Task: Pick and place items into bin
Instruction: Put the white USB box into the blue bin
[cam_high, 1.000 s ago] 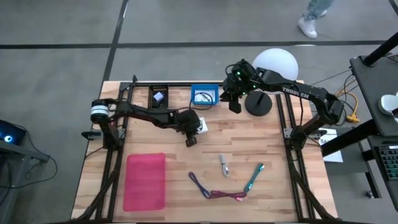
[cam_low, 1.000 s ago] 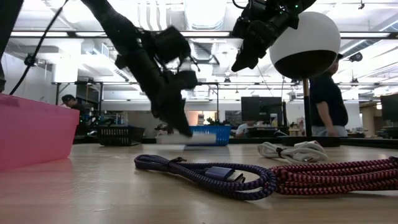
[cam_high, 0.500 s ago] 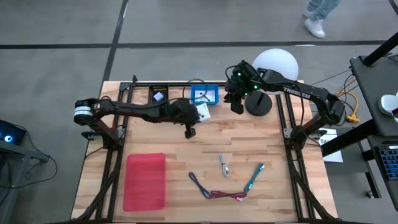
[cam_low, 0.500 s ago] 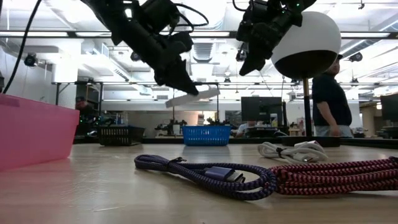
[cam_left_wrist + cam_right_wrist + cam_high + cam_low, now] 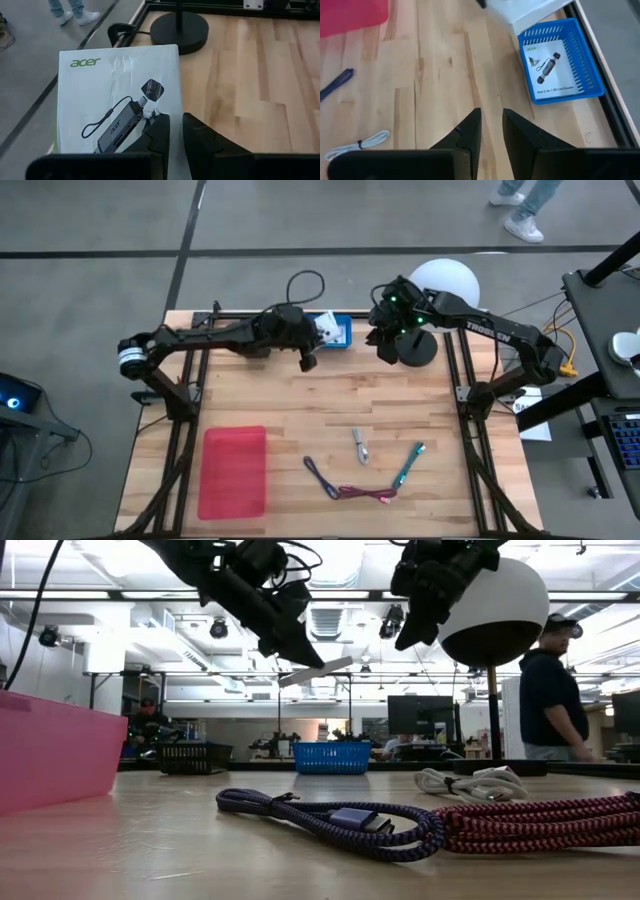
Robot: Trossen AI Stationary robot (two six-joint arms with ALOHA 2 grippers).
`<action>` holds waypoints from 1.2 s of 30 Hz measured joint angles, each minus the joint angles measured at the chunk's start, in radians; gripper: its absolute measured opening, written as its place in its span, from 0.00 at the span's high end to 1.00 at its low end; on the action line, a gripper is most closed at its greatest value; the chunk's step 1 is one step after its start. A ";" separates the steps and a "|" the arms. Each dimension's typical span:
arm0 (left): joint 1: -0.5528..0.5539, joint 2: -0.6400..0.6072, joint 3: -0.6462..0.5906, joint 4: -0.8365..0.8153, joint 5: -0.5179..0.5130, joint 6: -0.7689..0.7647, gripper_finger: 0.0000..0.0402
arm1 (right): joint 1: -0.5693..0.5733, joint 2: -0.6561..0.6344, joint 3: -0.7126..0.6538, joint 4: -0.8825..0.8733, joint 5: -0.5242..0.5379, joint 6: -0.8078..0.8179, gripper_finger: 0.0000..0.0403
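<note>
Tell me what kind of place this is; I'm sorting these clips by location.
Probably an open-plan robotics lab or workshop: a butcher-block table on a bare concrete floor, exposed ceiling lights and ducts overhead, and monitors at desks in the room behind.

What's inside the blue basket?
The blue basket holds one white card lying flat, printed with a small adapter on a cord. It fills most of the floor; anything beneath it is hidden. The left gripper carries a second white box close by.
</note>
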 joint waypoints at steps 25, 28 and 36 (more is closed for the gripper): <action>0.168 0.295 0.297 -0.229 0.169 0.219 0.94 | 0.001 -0.087 -0.068 0.019 -0.003 0.092 0.83; 0.170 0.341 0.350 -0.296 0.172 0.282 0.94 | 0.001 -0.087 -0.068 0.019 -0.003 0.095 0.83; 0.171 0.406 0.401 -0.311 0.174 0.339 0.94 | 0.001 -0.087 -0.068 0.019 -0.002 0.091 0.83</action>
